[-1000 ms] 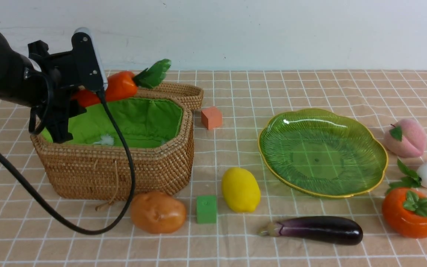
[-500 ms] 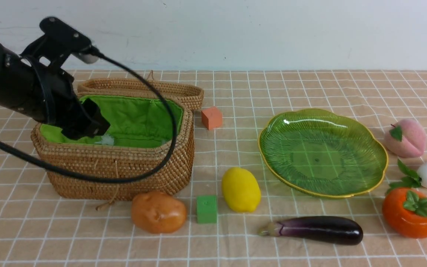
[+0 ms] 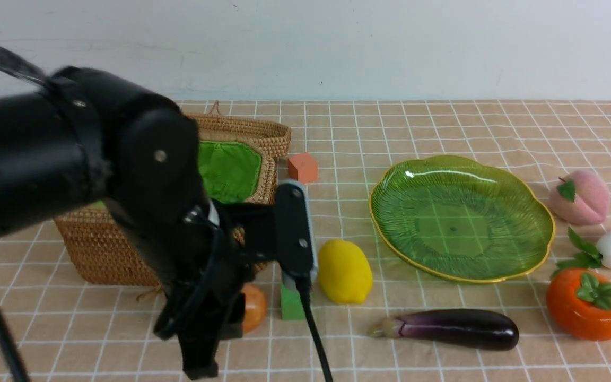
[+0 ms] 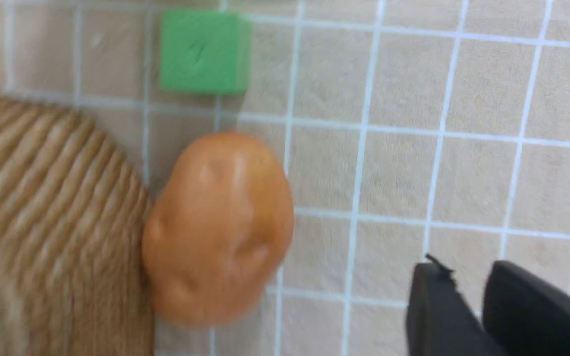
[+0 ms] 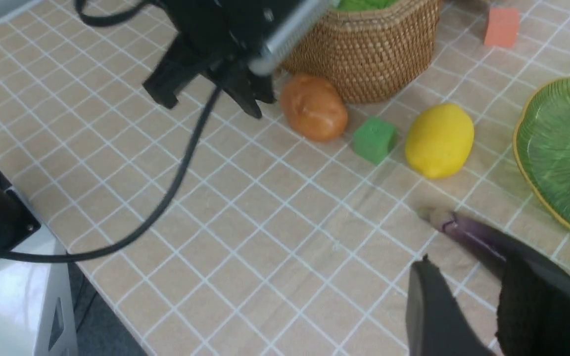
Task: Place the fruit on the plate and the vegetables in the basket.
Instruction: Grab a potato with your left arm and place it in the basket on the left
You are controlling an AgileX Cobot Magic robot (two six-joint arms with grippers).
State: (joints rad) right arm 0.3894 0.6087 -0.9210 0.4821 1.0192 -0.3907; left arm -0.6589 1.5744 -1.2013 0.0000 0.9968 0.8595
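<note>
Tan-orange potato (image 4: 218, 227) on tabletop (image 4: 463, 123), just beside basket (image 4: 42, 222) wall, lower centre-left of front frame. Left gripper (image 4: 468, 284) off to potato's side, apart from it, fingers almost together, narrow slit, nothing held. Front view: left arm hides most of potato and basket. Right wrist view: potato whole, green cube (image 5: 375, 140) and lemon (image 5: 440, 140) in row beside it. Right gripper (image 5: 468, 277) part open, empty, above eggplant (image 5: 473, 240) stem end. Plate (image 3: 462, 217) middle right of front frame.

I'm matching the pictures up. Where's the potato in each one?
Front view: potato half hidden behind the left arm, beside the green cube.
Left wrist view: potato mid-picture, next to the basket.
Right wrist view: potato between basket and green cube.
Shared landmark: the green cube.
</note>
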